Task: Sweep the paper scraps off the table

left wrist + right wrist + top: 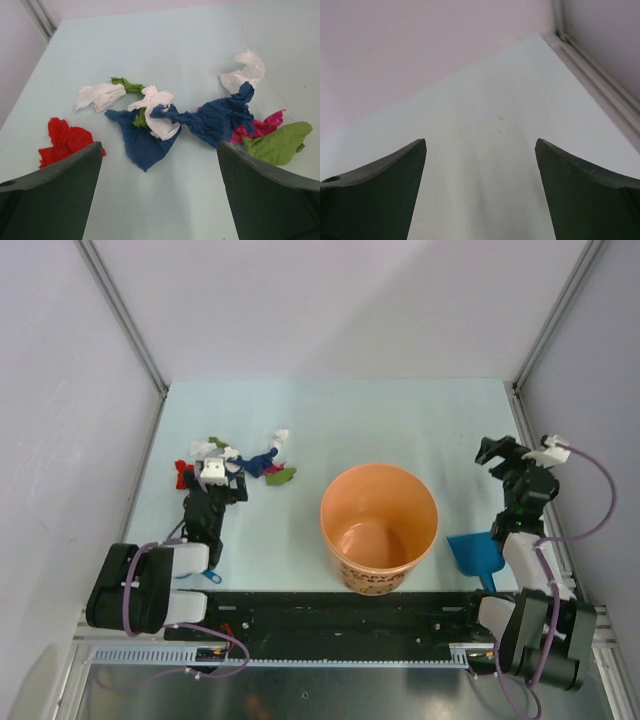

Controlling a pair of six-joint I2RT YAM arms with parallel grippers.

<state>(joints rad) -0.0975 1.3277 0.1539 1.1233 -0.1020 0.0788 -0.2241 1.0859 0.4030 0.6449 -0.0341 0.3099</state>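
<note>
The paper scraps [245,460] lie in a loose cluster on the left of the pale green table [400,420]. The left wrist view shows a red one [65,140], white ones [100,95], dark blue ones [142,142], a magenta one [260,127] and green ones [280,142]. My left gripper [215,478] hovers at the near side of the cluster. It stands open [159,150] with bare table between its fingers and the scraps just ahead. My right gripper [497,452] is at the far right, open [480,142] over bare table [495,125], holding nothing.
An orange bucket [380,530] stands upright at the middle near the front edge. A blue dustpan [475,555] lies right of it beside the right arm. A small blue handle [210,577] pokes out by the left arm's base. Grey walls and metal rails [590,75] enclose the table.
</note>
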